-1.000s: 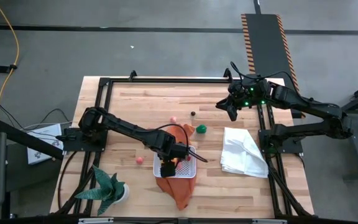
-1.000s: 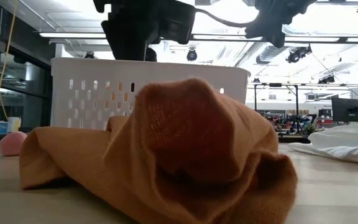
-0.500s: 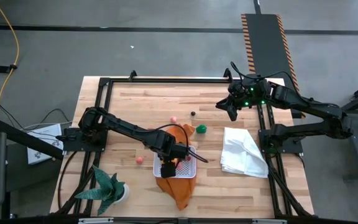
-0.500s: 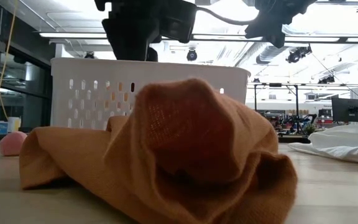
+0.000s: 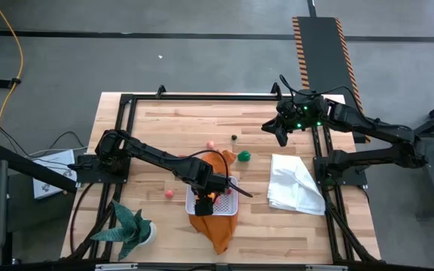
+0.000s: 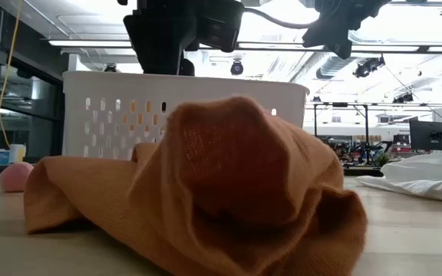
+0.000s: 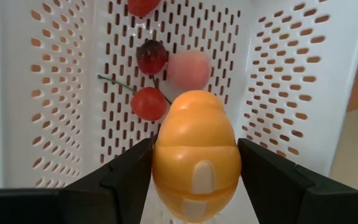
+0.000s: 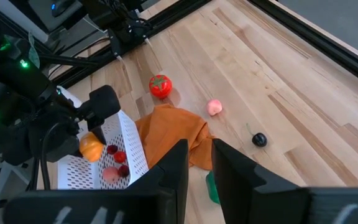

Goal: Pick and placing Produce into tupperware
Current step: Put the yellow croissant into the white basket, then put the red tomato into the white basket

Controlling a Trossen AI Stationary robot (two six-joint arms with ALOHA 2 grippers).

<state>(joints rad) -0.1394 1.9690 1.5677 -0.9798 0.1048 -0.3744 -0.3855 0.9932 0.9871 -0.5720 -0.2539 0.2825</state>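
The left gripper [image 7: 194, 180] hangs above the tupperware [image 5: 215, 202], at 6 o'clock of the table, clamped on an orange produce piece [image 7: 195, 154]. The right gripper [image 5: 279, 129] waits at 1 o'clock, fingers nearly together.

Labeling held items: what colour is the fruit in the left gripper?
Orange. The toy fruit sits between the left gripper fingers over the white container; clearest in the left wrist view.

A glossy orange toy fruit [image 7: 195, 154] sat between dark fingers [image 7: 127, 169], before a white slotted tupperware [image 7: 64, 93] holding red and pink pieces.
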